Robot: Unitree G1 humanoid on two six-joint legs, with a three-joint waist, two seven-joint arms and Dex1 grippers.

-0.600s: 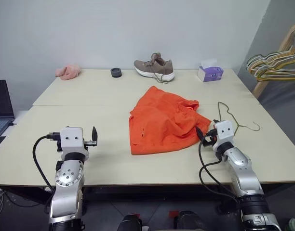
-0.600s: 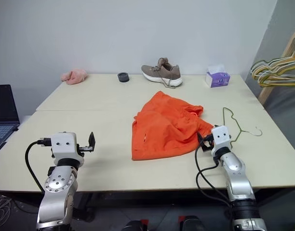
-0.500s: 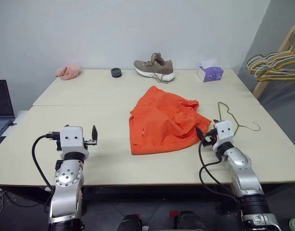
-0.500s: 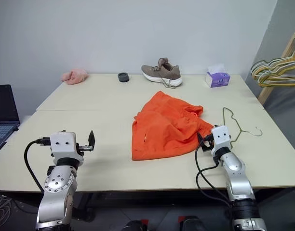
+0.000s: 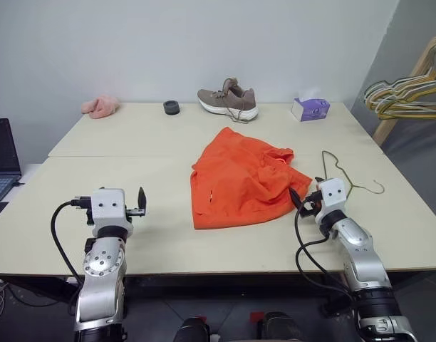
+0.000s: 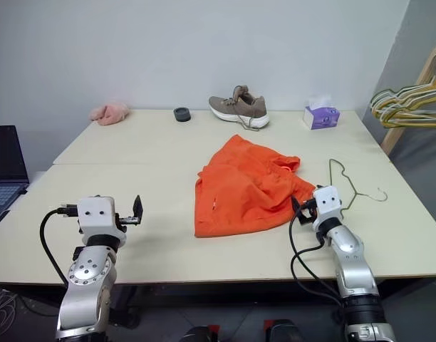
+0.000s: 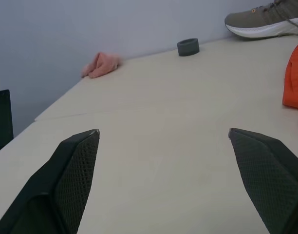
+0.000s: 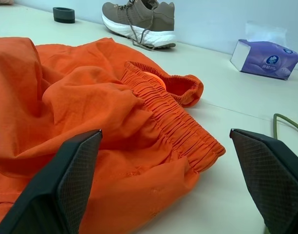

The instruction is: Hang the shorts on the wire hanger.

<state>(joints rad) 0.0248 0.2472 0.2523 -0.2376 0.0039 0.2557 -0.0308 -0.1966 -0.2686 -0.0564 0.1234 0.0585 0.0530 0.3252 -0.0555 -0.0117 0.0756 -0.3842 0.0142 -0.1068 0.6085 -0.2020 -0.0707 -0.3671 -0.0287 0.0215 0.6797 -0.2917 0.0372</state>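
Here, both my grippers hover wide open.
My right gripper (image 8: 163, 180) faces the shorts (image 5: 239, 178); my left gripper (image 7: 163, 180) faces bare table (image 5: 132, 142).

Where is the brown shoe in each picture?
Left eye view: the brown shoe sits at the table's far edge, behind the orange shorts.
Right eye view: same spot, far edge.
Left wrist view: far side, past the shorts' edge.
Right wrist view: just beyond the shorts.
Shared landmark: the small dark ring beside the shoe.

Bright, even light; soft shadows, sharp focus.
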